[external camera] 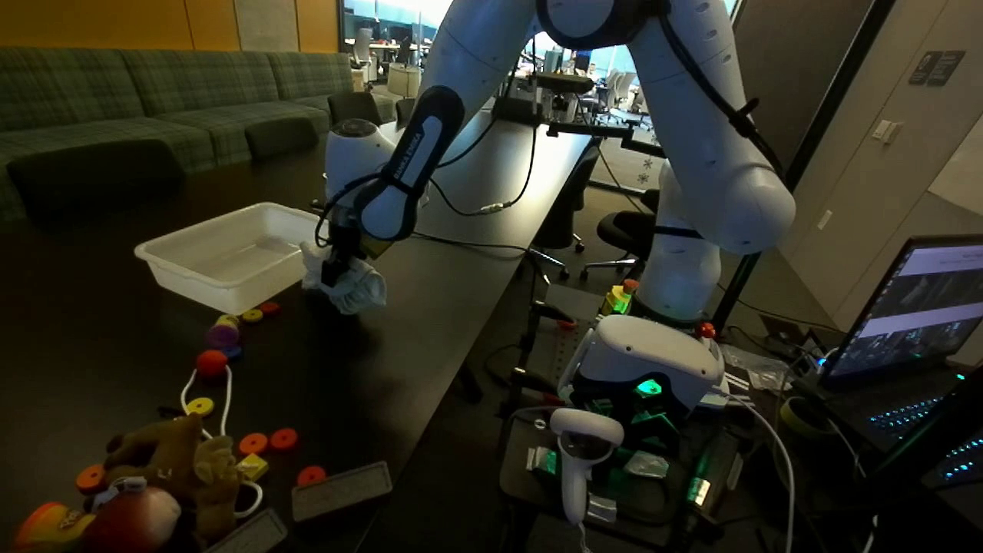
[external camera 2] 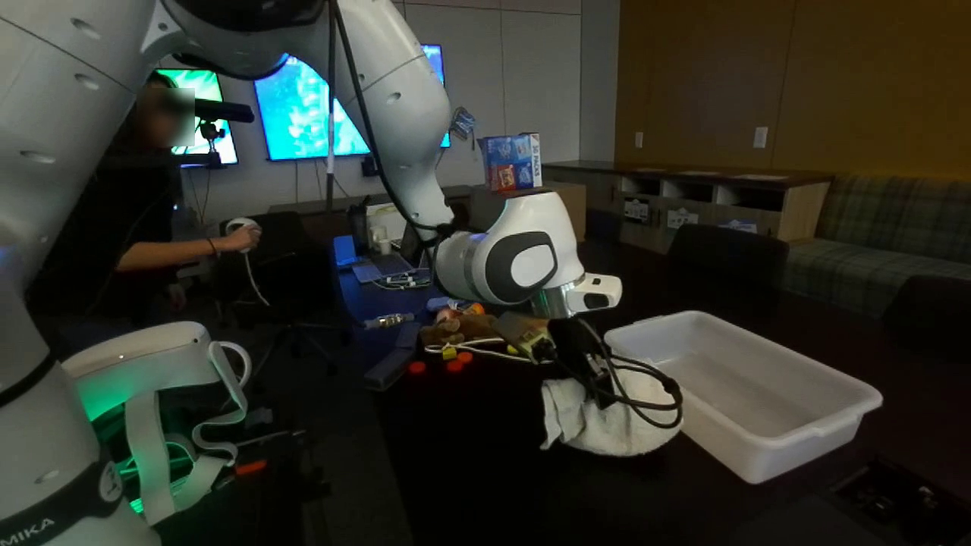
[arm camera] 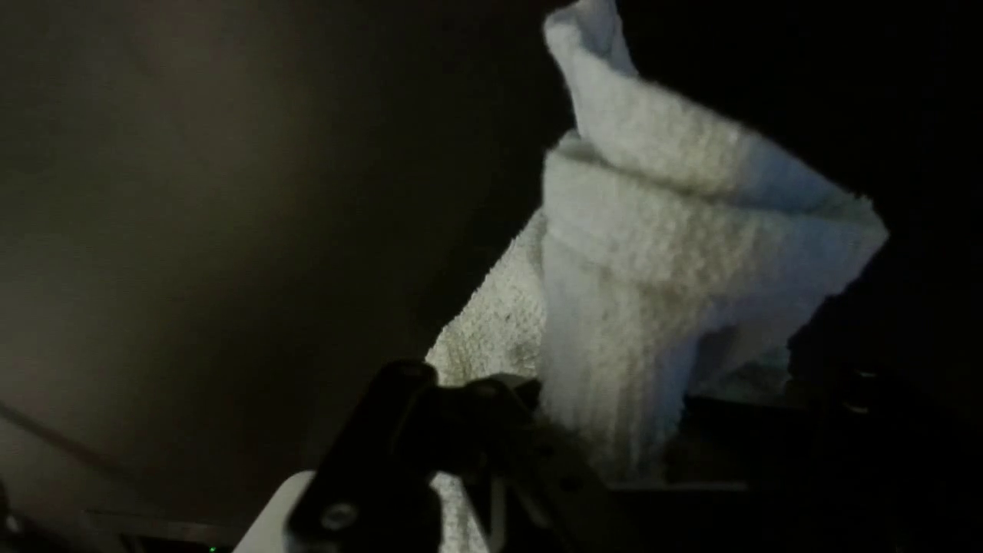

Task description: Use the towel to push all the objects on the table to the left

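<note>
We have the gripper [external camera: 335, 270] pinching the bunched white terry towel [external camera: 362, 289] beside the plastic tray [external camera: 192, 280] on the bench [external camera: 415, 322], presumably so that its loose folds can act as a soft pusher for the toy pieces [external camera: 200, 406].

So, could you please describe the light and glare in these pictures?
In an exterior view, glare whitens part of the table; in an exterior view, wall screens glow brightly; in the wrist view, the towel is pale against dark surroundings.
</note>
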Robot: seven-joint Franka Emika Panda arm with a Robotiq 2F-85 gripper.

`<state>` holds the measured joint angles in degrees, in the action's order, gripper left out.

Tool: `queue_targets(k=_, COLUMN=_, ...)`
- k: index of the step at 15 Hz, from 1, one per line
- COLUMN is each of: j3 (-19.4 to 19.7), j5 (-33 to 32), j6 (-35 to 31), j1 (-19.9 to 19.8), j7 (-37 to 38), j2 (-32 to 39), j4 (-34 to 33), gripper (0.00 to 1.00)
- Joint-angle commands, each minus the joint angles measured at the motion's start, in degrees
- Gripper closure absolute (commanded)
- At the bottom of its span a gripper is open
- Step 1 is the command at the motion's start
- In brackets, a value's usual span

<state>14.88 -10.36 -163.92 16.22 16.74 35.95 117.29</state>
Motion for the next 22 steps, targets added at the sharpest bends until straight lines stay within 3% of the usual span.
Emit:
queue_targets(k=1, j3=7.1, j5=-3.2, j6=-2.5, j1=5.9, j7=7.2, j2=9.8, j4=-9.4, gripper=0.98)
queue_targets(k=6, j3=11.3, j5=-1.1, j6=-2.4, j1=10.4, j7=13.0, j2=19.9, j4=-18.9, gripper=0.97)
queue_targets(k=10, j3=12.0, j5=-0.1, j6=-2.3, j1=12.6, j7=15.5, j2=24.7, j4=-23.7, gripper=0.98)
queue_targets(k=22, j3=10.7, j5=1.0, j6=-9.3, j1=22.1, j7=15.8, j2=24.2, j4=-23.4, gripper=0.97)
